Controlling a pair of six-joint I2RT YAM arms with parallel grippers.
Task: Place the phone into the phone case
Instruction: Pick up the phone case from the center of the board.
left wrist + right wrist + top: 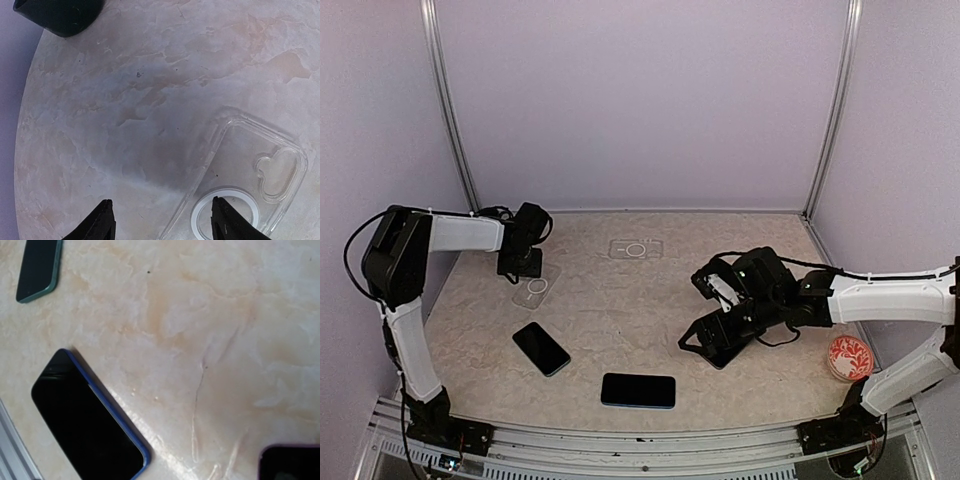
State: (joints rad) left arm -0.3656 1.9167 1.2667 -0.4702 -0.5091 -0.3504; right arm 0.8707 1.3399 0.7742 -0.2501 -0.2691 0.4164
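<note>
Currently the left gripper (162, 225) hangs low over the table (150, 75), its jaws partly open. Nothing is gripped: between them lie only bare surface and one long edge of the clear case (250, 150). One of its fingertips (225, 225) sits over the white ring (200, 212) of the case (whether it touches I cannot tell); the other is off the case, over the table. The case lies flat, its camera cut-out on the side away from the fingers.

Back from that gripper, toward the arm bases, lies the green-edged phone (541, 348), screen up and well apart from the case. The blue-edged phone (638, 390) is further off, toward the right arm.

The right gripper (717, 342) stands wide open and holds nothing, low over a purple-edged phone (290, 462) that lies just beneath it. A second clear case (636, 248) lies beyond both grippers, between them, near the back wall.
</note>
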